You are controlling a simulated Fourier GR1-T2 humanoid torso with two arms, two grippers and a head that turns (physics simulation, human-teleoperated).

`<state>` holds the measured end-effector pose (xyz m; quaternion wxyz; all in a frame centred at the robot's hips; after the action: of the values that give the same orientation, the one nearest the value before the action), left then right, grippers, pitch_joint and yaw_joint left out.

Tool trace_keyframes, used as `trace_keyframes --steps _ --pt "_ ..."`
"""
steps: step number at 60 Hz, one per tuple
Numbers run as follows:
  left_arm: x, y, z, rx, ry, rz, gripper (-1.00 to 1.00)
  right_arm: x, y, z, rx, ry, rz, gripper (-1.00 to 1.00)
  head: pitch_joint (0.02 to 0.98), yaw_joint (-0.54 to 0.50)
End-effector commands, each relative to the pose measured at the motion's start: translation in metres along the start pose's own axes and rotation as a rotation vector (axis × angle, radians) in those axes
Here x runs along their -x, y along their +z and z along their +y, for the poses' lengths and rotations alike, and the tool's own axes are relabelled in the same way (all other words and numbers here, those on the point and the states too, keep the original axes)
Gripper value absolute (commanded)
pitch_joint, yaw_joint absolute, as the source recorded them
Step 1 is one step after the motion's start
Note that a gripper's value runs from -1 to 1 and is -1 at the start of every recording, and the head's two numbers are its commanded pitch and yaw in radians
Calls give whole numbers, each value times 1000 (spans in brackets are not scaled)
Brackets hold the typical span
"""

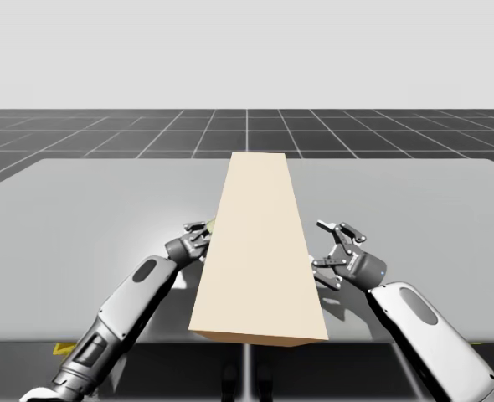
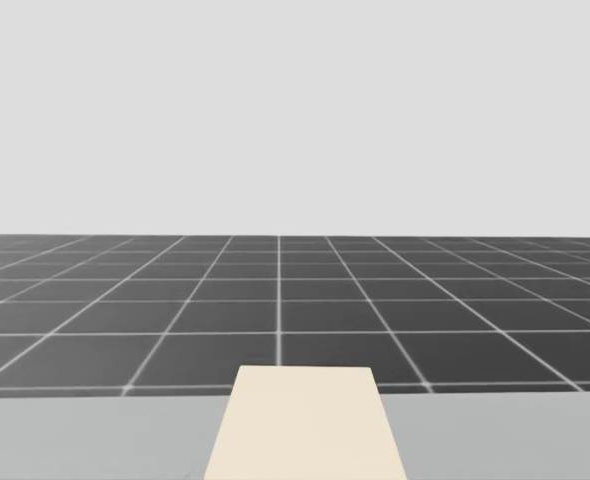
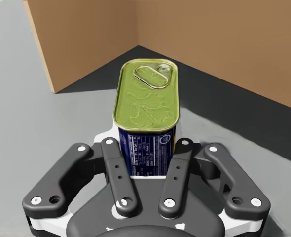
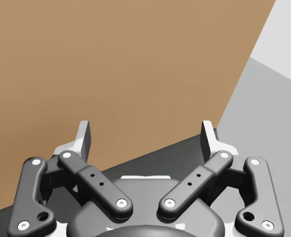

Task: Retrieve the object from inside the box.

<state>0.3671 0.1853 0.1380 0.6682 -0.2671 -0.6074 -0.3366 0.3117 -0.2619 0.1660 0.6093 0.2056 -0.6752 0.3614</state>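
Box [image 1: 259, 251]: a long pale slab in the high view, lying along the table's [image 1: 79, 218] 12-to-6 line, its near end at the table's front edge. My left gripper [image 1: 198, 243] sits against the box's 9 o'clock side, and my right gripper [image 1: 335, 251] is just beside its 3 o'clock side. Left wrist view: both fingers [image 3: 117, 170] press on opposite sides of the can [image 3: 145, 98], a rectangular tin with a yellow-green pull-tab lid and blue sides, held upright. Brown box walls meet in a corner ahead of the can at 12 o'clock. I cannot tell whether the can's base touches the table. Right wrist view: fingers [image 4: 84, 136] spread wide with nothing between them, facing a brown box wall.
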Motion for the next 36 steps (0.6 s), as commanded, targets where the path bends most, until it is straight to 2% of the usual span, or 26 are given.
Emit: trace_keyframes --steps 1,11,20,27,36 --pt "-29 31 12 31 -67 -45 1000 0 1 -1 0 -3 -3 -1000 151 -34" --pt "-43 64 21 -12 -133 -22 1000 -1 2 -2 0 -8 -7 -1000 142 -38" --pt "-83 85 39 -85 -182 -24 1000 -1 2 -1 2 -12 0 -1000 132 -39" --pt "-112 90 53 -116 -205 -58 1000 -2 3 -2 1 -2 11 -1000 129 -38" --pt "-154 90 89 -189 -224 -96 1000 -4 5 -3 -1 16 27 -1000 127 -45"
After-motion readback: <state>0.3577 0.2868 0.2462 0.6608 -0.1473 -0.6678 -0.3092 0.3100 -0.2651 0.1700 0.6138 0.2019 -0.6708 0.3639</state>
